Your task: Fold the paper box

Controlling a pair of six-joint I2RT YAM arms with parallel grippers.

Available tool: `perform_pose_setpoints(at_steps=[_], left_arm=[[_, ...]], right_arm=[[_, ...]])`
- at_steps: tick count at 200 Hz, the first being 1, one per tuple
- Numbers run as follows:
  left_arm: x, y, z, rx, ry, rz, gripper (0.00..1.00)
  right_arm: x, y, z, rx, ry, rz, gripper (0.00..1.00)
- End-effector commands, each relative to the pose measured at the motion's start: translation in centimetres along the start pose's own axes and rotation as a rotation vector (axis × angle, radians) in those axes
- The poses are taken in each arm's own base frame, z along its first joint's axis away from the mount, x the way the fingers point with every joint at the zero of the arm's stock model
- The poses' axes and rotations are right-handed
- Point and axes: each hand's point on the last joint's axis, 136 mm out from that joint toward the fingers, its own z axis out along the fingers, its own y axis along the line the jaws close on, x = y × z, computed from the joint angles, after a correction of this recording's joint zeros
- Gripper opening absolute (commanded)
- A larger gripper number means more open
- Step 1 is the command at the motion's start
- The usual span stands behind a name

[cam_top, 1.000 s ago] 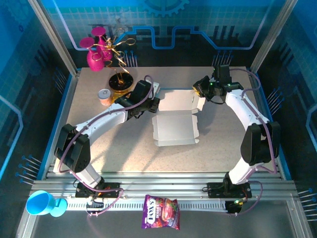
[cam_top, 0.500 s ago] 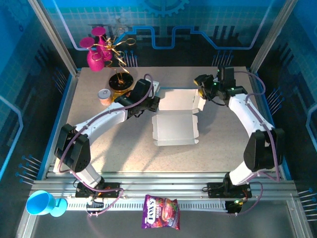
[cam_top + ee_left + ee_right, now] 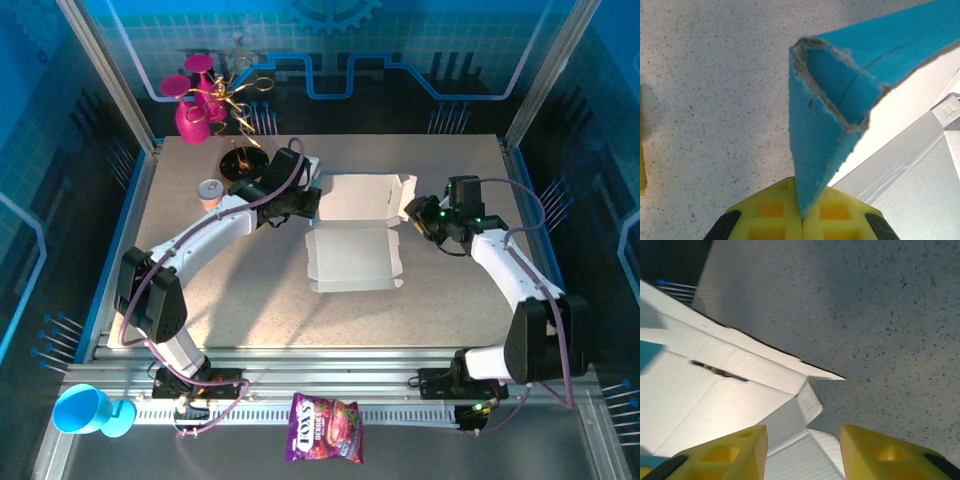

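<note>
The right end effector, partly open, is lowering toward the thin light-blue cardboard paper box, its side set; the left end effector is clamping a flap.

Surface: pale speckled stone-look top, rectangular, matte; blue trim along its left edge.
Far wall: blue panel, fine grid print with lighter blue line graphics.
Side walls, left and right: dark translucent blue panels, same grid print.
Frame: aluminium posts, one at the far-left corner, one at the far-right corner.
Near edge: slotted aluminium rails running left to right.
Light: from above, brightest at the middle of the surface, soft shadows toward the left.
</note>
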Motion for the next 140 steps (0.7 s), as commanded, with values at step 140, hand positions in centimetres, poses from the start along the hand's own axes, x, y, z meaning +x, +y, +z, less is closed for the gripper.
perform_pose_setpoints(at_steps=[140], left_arm=[[-0.5,-0.5,0.1,0.025,0.039,-0.053,0.0]], right_arm=[[1.2,3.7,4.8,-0.067,0.099,-0.08,0.38]])
